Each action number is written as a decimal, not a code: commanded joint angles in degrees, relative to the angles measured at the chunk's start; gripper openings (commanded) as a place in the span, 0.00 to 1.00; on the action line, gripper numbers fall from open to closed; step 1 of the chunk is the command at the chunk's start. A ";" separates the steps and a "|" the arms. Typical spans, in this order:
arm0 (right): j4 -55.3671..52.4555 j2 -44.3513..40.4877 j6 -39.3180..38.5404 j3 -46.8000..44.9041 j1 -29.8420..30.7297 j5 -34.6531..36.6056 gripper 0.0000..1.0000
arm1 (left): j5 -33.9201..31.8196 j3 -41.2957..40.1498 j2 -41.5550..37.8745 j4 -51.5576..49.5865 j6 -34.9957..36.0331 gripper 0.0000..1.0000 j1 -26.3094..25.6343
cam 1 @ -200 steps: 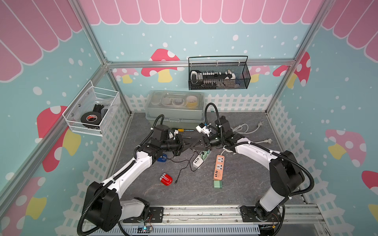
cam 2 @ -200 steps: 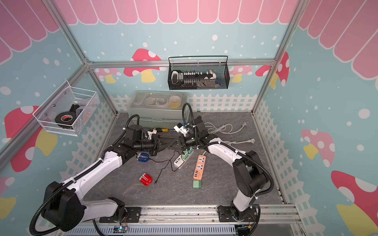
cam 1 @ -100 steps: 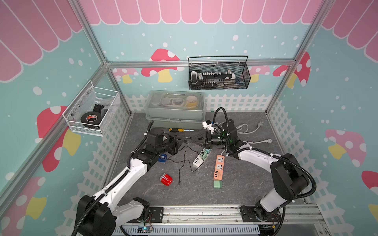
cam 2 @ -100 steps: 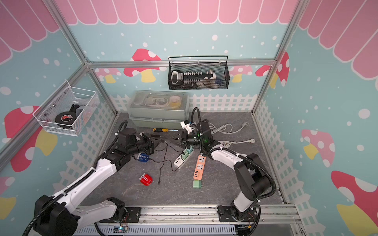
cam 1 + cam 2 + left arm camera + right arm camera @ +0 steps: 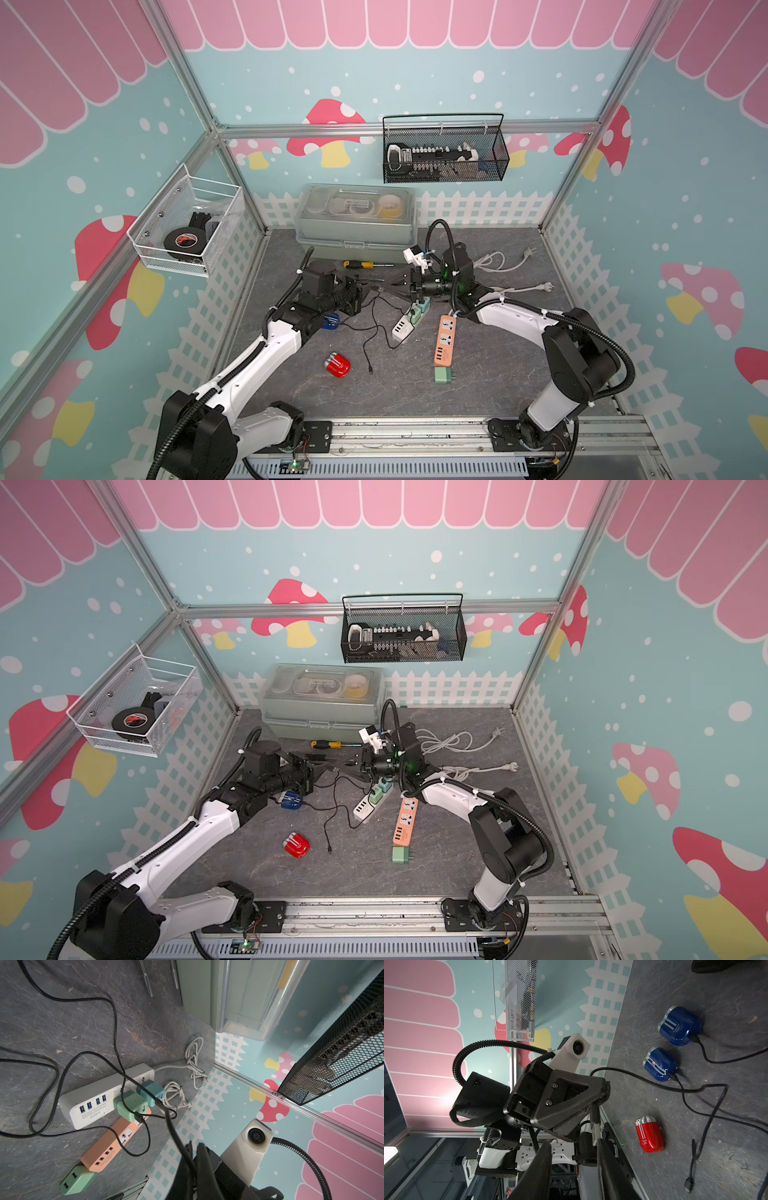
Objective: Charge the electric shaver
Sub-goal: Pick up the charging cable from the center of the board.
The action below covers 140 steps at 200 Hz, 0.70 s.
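A red shaver (image 5: 337,365) (image 5: 296,845) (image 5: 649,1136) lies on the grey table with no cable in it. My left gripper (image 5: 368,286) (image 5: 193,1145) is shut on a black cable (image 5: 116,1028) just behind its silver USB plug (image 5: 595,1126). That plug points at my right gripper (image 5: 395,284) (image 5: 574,1147), which is open, and the plug touches the tip of one of its fingers (image 5: 601,1147). The cable's small free end (image 5: 369,369) (image 5: 688,1185) lies on the table near the red shaver.
Two blue shavers (image 5: 680,1025) (image 5: 660,1064) lie cabled by the left arm. A white power strip (image 5: 405,328) (image 5: 104,1095) carries green and teal chargers. Beside it are an orange strip (image 5: 444,340), a loose green charger (image 5: 444,375), white cords (image 5: 494,264), a screwdriver (image 5: 361,264) and a storage box (image 5: 355,220).
My left gripper drew back to the left with the cable. The right arm shifted a little forward.
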 commanded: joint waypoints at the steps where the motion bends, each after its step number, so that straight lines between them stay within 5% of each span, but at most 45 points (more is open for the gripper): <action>1: -0.65 1.65 -0.06 2.73 0.45 -0.38 0.33 | -1.49 1.63 0.17 0.09 -0.71 0.00 0.04; 33: -1.25 2.50 -0.11 2.24 0.75 -0.36 0.30 | -1.65 1.70 0.17 0.16 -0.56 0.00 0.08; 98: -3.49 2.60 -0.55 1.23 1.27 -0.17 0.41 | -2.05 1.94 0.17 0.11 0.11 0.00 0.05; 140: -2.47 3.79 0.70 2.67 1.41 -0.09 0.27 | -1.81 1.79 0.51 0.21 -0.01 0.00 0.00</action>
